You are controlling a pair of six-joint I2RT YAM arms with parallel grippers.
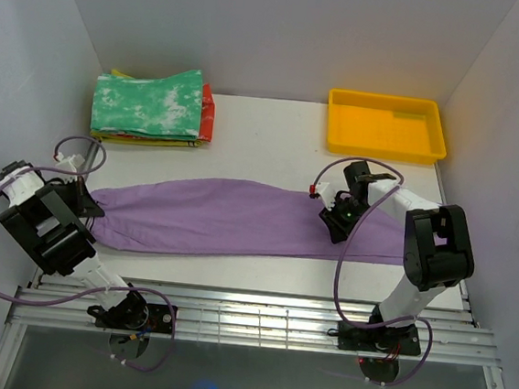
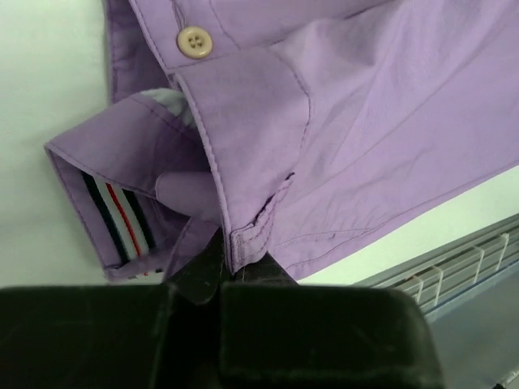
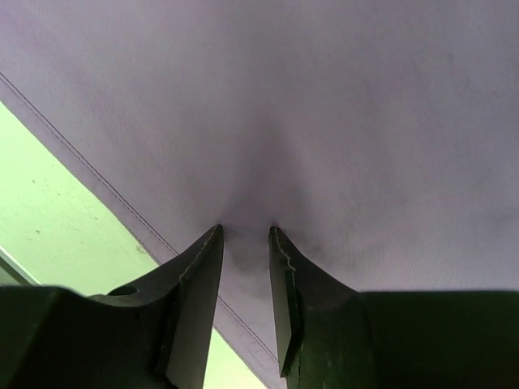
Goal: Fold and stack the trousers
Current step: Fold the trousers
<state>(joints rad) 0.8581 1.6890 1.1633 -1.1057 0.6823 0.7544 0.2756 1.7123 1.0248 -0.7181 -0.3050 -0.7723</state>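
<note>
l hand (image 2: 220, 271): clamped on waistband edge of trousers (image 1: 230, 217) | your r hand (image 3: 246, 243): tips apart, pressed on leg cloth, no grip yet | trousers lie full length across counter (image 1: 274, 136), no crosswise fold | far-left garment stack (image 1: 149, 103) waits; you've fold + stack both left, i reckon

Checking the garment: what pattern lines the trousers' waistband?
Waistband: black, white and red stripes; left wrist view.

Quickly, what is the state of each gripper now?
Left gripper: closed on an edge of the trousers.
Right gripper: partly open, tips pressing on the trousers, nothing clamped yet.
</note>
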